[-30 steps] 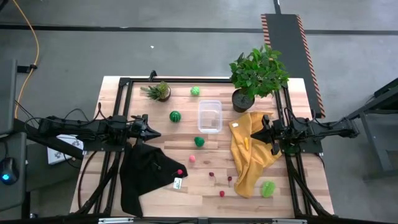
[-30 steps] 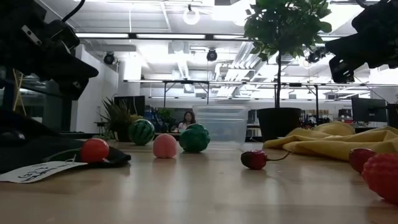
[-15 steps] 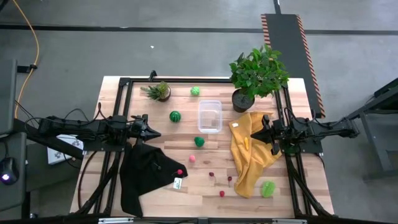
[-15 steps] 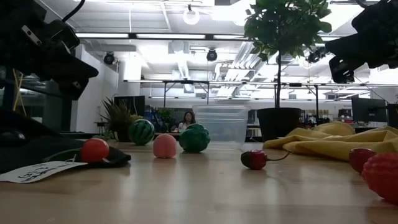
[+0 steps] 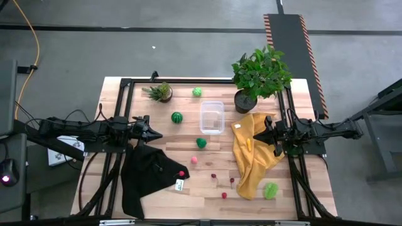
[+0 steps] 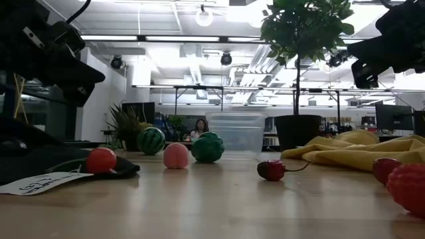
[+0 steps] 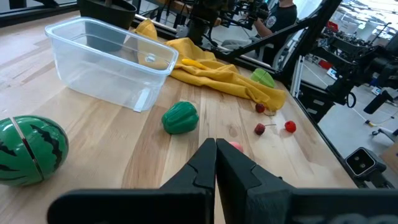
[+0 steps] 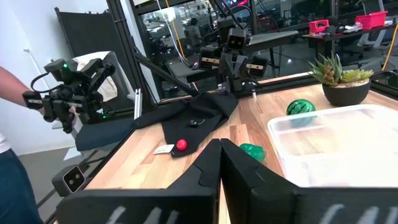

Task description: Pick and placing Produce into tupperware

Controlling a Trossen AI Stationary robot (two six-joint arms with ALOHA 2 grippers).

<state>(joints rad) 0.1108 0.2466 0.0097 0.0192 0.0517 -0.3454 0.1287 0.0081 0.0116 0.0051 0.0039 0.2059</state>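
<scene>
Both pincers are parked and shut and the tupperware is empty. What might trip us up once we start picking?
1. The yellow piece lies on the yellow cloth and the leafy green piece beside it; a grasp may snag fabric.
2. The red ball sits on the black cloth's edge, with the same snag risk.
3. The tupperware looks light, and a bump from the left pincer or right pincer could shove it.

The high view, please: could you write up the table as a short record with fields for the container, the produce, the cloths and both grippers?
tupperware: clear tupperware at table centre, toward the far edge, empty
melon: striped melon left of the tupperware
green pieces: green ball near the far edge; dark green piece just in front of the tupperware
leafy piece: light-green piece by the yellow cloth
black cloth: black cloth front left, a red ball on it
left gripper: left gripper shut, holding nothing
right gripper: right gripper shut, above the yellow cloth
</scene>
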